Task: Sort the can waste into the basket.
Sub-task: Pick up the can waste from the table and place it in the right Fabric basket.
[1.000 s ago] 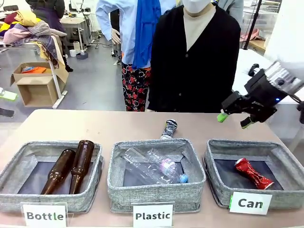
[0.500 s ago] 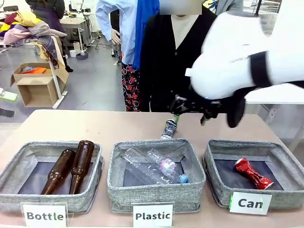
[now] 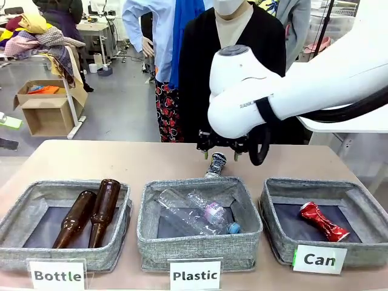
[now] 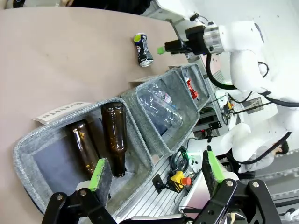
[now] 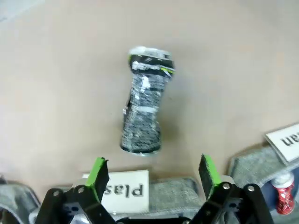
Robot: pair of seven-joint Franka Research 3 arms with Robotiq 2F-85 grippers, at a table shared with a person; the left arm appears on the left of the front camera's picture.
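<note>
swinging in from the far right, the right jaws now hang wide over the black can (image 5: pixel 142 112).

A crushed black can (image 3: pixel 215 164) is seen lying midway along the table (image 3: pixel 121 160), toward its far edge. A crushed red can (image 3: pixel 323 221) is laid inside the grey basket (image 3: pixel 364 253), at the near right corner.

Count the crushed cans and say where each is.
2. The red can lies in the Can basket; the black can lies on the table behind the Plastic basket.
</note>
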